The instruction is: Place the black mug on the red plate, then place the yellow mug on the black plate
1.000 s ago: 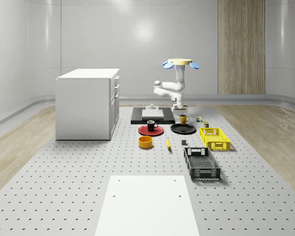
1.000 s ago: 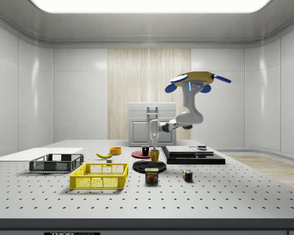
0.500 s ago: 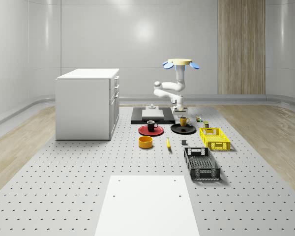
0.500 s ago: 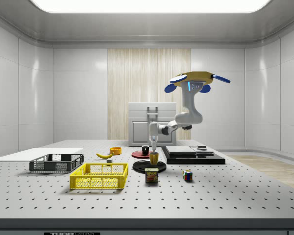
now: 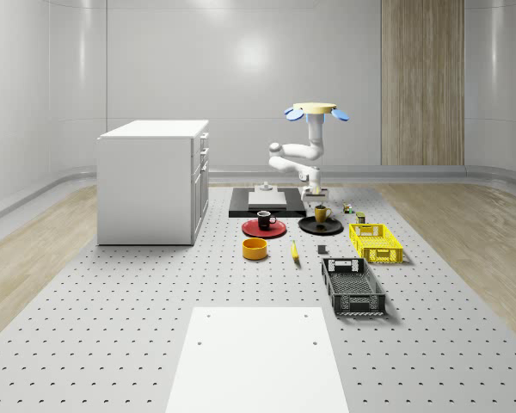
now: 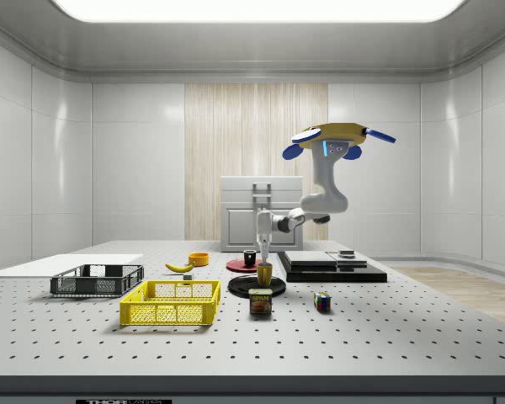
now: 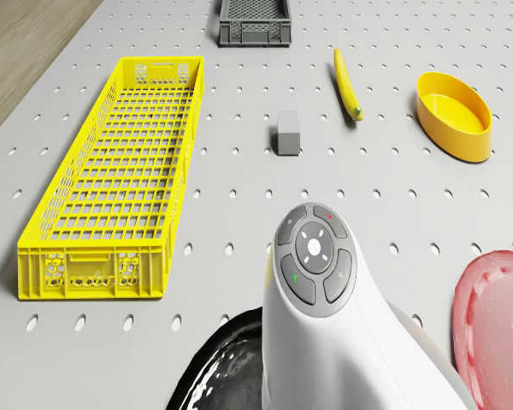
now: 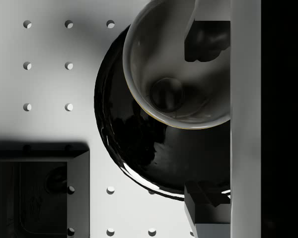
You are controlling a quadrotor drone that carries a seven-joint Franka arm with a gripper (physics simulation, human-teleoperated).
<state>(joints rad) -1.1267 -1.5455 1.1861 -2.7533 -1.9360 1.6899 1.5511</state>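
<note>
On the perforated grey table, seen from the whole-scene camera, a flat white panel lies nearest. Beyond it sit a dark mesh crate and a yellow lattice crate, both with slotted plastic walls. A curved banana lies beside a round, smooth yellow bowl, and a small grey block rests between banana and yellow crate.

Further back, the black mug stands upright on the glossy red plate. Just to that view's right, the yellow mug sits on the shiny black plate. The gripper points straight down at the yellow mug. In the wrist view one finger reaches inside the mug's pale, rounded interior and the other stands outside the rim. The fingers are wide apart about the mug wall, and do not grip it.

In the side view a printed tin and a coloured cube stand in front of the plates. The black plate is partly hidden behind the tin there.

Behind the plates lies a black slab, with a white drawer cabinet at the whole-scene view's left. The drone, with yellow body and blue rotors, hovers above the table's far end, over the slab's edge.
</note>
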